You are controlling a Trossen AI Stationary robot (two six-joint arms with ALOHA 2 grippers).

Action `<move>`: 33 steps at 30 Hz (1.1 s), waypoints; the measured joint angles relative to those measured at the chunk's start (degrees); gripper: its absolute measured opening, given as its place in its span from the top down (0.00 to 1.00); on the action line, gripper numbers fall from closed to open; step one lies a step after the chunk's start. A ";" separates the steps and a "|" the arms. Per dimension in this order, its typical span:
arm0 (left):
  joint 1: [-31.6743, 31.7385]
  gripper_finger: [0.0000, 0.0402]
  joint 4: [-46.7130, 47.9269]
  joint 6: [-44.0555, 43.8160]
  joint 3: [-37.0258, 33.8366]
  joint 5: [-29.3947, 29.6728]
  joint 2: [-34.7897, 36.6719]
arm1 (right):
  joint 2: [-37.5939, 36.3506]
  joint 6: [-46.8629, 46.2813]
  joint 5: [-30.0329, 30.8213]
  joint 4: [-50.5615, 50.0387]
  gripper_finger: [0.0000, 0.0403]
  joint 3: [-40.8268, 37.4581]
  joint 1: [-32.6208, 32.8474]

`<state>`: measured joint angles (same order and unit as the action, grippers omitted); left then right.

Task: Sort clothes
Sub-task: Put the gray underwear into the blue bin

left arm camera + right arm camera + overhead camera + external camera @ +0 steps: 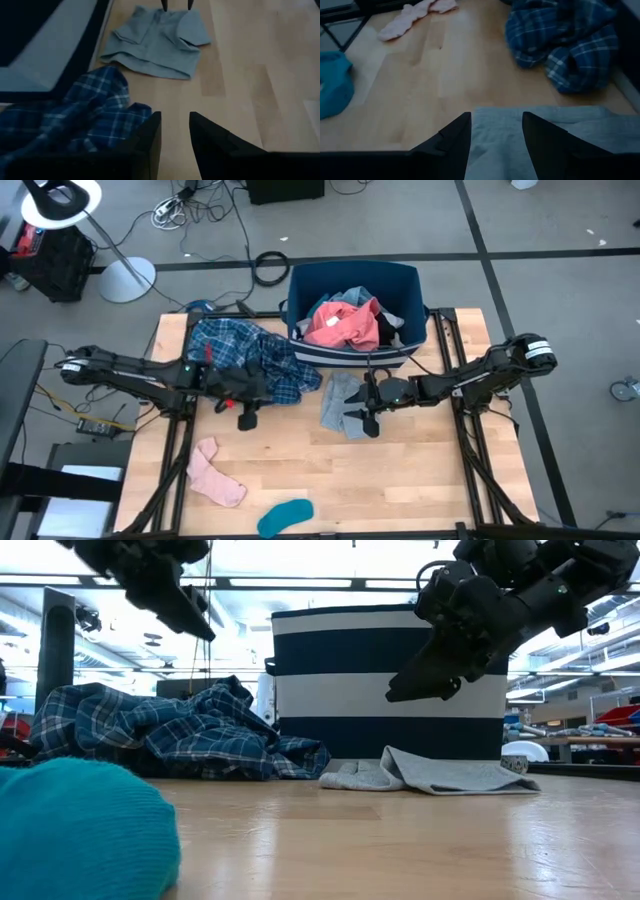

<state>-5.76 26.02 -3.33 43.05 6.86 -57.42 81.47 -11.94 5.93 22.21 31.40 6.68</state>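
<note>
From overhead, pink clothes [345, 323] fill the navy striped bin [405, 280]; level with the bench, they're hidden. Both grippers hover with spread, empty fingers: right gripper [492, 131] over the flat grey garment [560, 135], left gripper [175, 131] beside the crumpled blue plaid shirt [75, 120].

Bin [352, 350] at table's [400, 480] rear edge — shirt [245, 355] left of it, folded garment [340, 402] before it; two socks [215, 475] [285, 517] near front-left.
</note>
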 joint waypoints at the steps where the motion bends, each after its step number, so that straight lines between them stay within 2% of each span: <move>1: -0.54 0.74 -1.79 -0.18 -1.50 0.02 0.38 | 0.00 -0.09 -0.09 -0.02 0.56 0.00 0.43; 4: -2.34 0.74 -6.99 -0.80 -5.72 -0.03 1.80 | 0.00 -0.46 -0.15 -0.03 0.56 0.00 1.96; 8: -4.65 0.74 -9.18 -1.60 -8.95 -0.03 4.62 | -0.20 -2.79 0.21 -1.94 0.57 0.00 4.35; 13: -7.26 0.74 -9.46 -3.24 -11.20 0.00 7.91 | -1.52 -9.50 0.48 -11.60 0.59 0.02 7.18; 18: -9.74 0.74 -15.84 -4.18 -14.94 0.00 8.89 | -1.97 -13.02 5.89 -17.78 0.60 0.02 7.98; 24: -10.93 0.74 -26.69 -4.39 -20.92 0.11 8.85 | -1.97 -10.59 13.89 -15.60 0.60 0.02 5.93; 28: -10.90 0.74 -31.20 -4.46 -23.81 0.30 8.84 | -1.93 -10.55 14.23 -12.98 0.60 0.01 4.55; 33: -10.88 0.74 -32.22 -3.92 -23.92 0.35 8.84 | -1.92 -8.44 14.21 -7.20 0.60 0.00 4.43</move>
<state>-16.64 -6.20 -7.25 19.14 7.20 -48.58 79.55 -20.38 20.15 15.00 31.40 11.11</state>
